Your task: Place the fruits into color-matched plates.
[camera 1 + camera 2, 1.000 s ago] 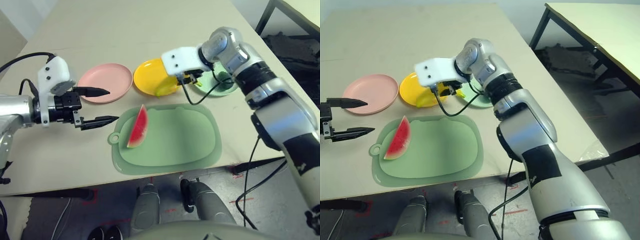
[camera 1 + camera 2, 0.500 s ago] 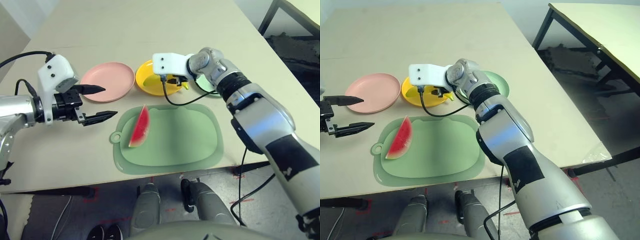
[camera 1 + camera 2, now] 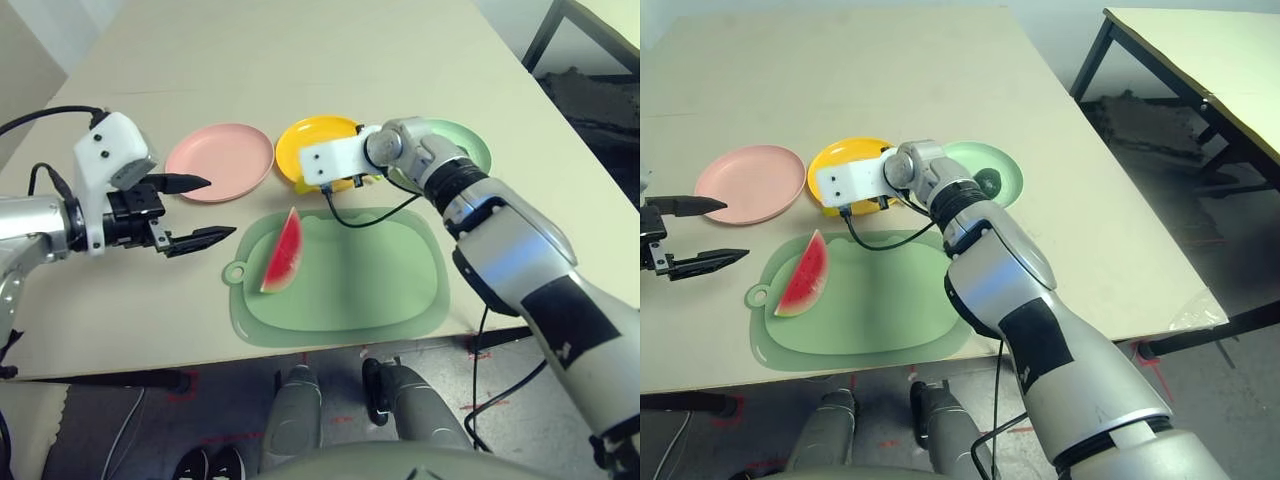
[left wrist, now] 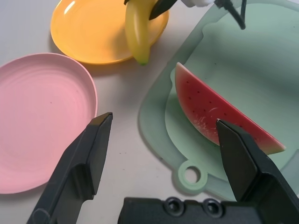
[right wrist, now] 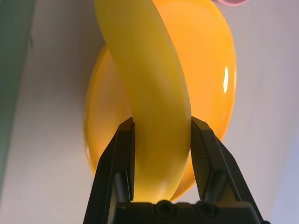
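My right gripper (image 5: pixel 162 121) is shut on the yellow banana (image 5: pixel 154 84), which hangs low over the near rim of the orange-yellow plate (image 3: pixel 312 138). The banana (image 4: pixel 138 28) points down past that rim. A red watermelon wedge (image 3: pixel 282 252) lies on the left part of the pale green cutting mat (image 3: pixel 370 285). My left gripper (image 3: pixel 205 210) stands open just left of the mat, near the pink plate (image 3: pixel 220 160), which holds nothing. A dark avocado (image 3: pixel 987 182) sits in the mint green plate (image 3: pixel 995 158), behind my right forearm.
A black cable (image 3: pixel 372 216) from my right wrist droops onto the far edge of the mat. The table's front edge runs just below the mat. A second table (image 3: pixel 1200 50) stands off to the right, across a gap of floor.
My right gripper has carried the banana leftward and down, from beside the mint plate to the near rim of the orange-yellow plate. The left gripper has stayed put.
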`<state>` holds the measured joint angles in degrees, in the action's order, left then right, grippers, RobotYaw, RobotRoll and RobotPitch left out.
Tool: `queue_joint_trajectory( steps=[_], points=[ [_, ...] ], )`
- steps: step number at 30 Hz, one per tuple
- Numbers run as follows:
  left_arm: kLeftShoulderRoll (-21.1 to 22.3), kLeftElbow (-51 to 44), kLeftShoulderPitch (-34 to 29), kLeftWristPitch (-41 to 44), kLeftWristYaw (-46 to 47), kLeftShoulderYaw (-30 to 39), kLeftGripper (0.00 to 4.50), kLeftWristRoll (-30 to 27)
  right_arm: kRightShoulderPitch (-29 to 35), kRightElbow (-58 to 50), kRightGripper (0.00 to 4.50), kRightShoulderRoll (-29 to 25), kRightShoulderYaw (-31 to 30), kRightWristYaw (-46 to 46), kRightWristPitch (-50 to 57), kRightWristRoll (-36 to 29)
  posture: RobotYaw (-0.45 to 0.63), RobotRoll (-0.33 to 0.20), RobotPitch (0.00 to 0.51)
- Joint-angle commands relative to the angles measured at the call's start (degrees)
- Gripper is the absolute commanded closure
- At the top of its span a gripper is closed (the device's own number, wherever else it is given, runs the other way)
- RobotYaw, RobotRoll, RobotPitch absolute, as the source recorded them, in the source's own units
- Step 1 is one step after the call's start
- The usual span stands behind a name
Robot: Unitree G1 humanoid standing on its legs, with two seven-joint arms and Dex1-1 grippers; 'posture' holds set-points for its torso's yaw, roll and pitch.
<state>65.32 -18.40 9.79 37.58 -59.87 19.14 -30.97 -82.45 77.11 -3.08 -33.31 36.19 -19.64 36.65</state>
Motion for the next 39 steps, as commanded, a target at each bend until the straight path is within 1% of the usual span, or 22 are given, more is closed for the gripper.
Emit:
queue_joint_trajectory(
  steps=[1,4,12,16,21,23,25,27,29,30,31,33,34,35,39],
  points=[
    [0.34,-1.43,-0.59,0.64,-0.07,0.59,0.00,-0.31,0.12,0.65,2.82,0.96,-1.08,-1.23,-1.26,1.56,0.13,0.000,0.202],
    [0.29,-1.44,-0.52,0.64,-0.01,0.45,0.00,-0.41,0.22,0.75,2.82,1.28,-1.11,-1.09,-1.77,2.09,0.14,0.000,0.202],
    [0.13,-1.52,-1.36,0.19,0.12,0.70,0.00,-0.38,0.30,0.85,0.04,1.38,-0.21,-0.20,-2.00,2.02,0.14,0.000,0.203],
    [0.12,-1.44,-1.12,0.01,0.17,0.37,0.00,-0.44,-1.17,0.38,0.04,1.15,0.68,1.22,-2.62,1.09,0.13,0.000,0.201],
    [0.88,-0.46,0.22,-1.47,-1.03,-0.62,0.00,0.22,-4.48,-1.12,0.04,-1.01,3.11,6.95,-4.58,-1.70,0.12,0.000,0.198],
    [1.65,0.45,0.97,-3.18,-2.34,-1.30,0.00,1.05,-5.53,-2.52,0.04,-3.59,5.00,12.65,-5.85,-4.47,0.12,0.000,0.198],
    [2.64,1.73,1.91,-6.06,-4.21,-2.56,0.00,2.53,-5.46,-4.78,0.04,-7.45,7.76,21.88,-6.07,-8.66,0.12,0.000,0.198],
    [3.77,3.67,2.81,-9.81,-6.47,-4.61,0.00,4.83,-3.88,-7.72,0.04,-10.67,10.66,31.53,-3.39,-13.37,0.12,0.000,0.198],
    [4.74,5.96,4.09,-13.82,-9.48,-6.92,0.00,6.80,-1.04,-12.53,0.04,-13.73,12.88,40.32,2.14,-17.67,0.11,0.000,0.196],
    [5.08,7.46,5.62,-16.18,-11.31,-8.56,0.00,7.85,2.06,-18.20,0.04,-15.89,13.78,46.25,7.70,-20.56,0.11,0.000,0.195],
    [5.21,8.91,7.28,-18.22,-12.95,-10.09,0.00,8.80,5.32,-24.66,0.04,-17.77,14.51,51.16,14.20,-23.29,0.11,0.000,0.193],
    [4.72,11.78,11.77,-22.33,-16.20,-13.54,0.00,10.81,13.00,-41.42,0.04,-21.85,14.91,55.85,32.21,-31.26,0.10,0.000,0.191],
    [4.43,12.84,13.28,-23.64,-17.24,-14.61,0.00,11.45,15.51,-47.48,0.04,-23.13,15.02,56.25,38.56,-33.64,0.10,0.000,0.191],
    [3.58,14.04,15.74,-25.57,-18.68,-16.26,0.00,12.22,19.33,-54.37,0.04,-24.17,16.43,55.73,45.82,-35.61,0.10,0.000,0.187],
    [-0.51,17.34,24.40,-31.29,-23.75,-21.60,0.00,14.06,33.52,-75.56,0.04,-26.28,22.02,48.55,64.62,-42.19,0.09,0.000,0.182]
  ],
)
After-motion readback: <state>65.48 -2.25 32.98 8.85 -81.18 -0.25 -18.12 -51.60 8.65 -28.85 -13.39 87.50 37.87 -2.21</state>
